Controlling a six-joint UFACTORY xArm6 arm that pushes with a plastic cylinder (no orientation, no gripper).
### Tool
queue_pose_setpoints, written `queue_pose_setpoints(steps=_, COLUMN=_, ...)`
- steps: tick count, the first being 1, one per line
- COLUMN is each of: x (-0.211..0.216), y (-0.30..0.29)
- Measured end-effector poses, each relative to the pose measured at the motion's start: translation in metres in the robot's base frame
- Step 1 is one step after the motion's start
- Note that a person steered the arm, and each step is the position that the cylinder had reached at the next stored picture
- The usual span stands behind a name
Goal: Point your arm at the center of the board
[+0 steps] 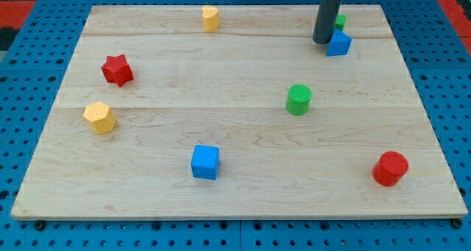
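Note:
My tip (322,41) rests on the wooden board (235,177) near the view's top right. It stands just left of a blue block (338,43) and touches or nearly touches it. A small green block (340,20) peeks out behind the rod, partly hidden. A green cylinder (299,99) stands below the tip, right of the board's middle. The board's middle lies well to the lower left of the tip.
A yellow block (211,18) sits at the top middle. A red star block (117,70) and a yellow hexagon block (99,117) sit at the left. A blue cube (205,162) sits at the bottom middle, a red cylinder (389,168) at the bottom right.

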State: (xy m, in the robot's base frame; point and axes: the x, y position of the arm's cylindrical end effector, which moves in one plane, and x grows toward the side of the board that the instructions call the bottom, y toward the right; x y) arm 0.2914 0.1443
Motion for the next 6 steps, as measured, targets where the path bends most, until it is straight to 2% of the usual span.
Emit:
queue_pose_setpoints(steps=1, x=0.017, y=-0.013)
queue_pose_setpoints(steps=3, x=0.039, y=-0.113)
queue_pose_setpoints(steps=5, x=0.146, y=-0.127)
queue_pose_setpoints(steps=6, x=0.148, y=-0.126)
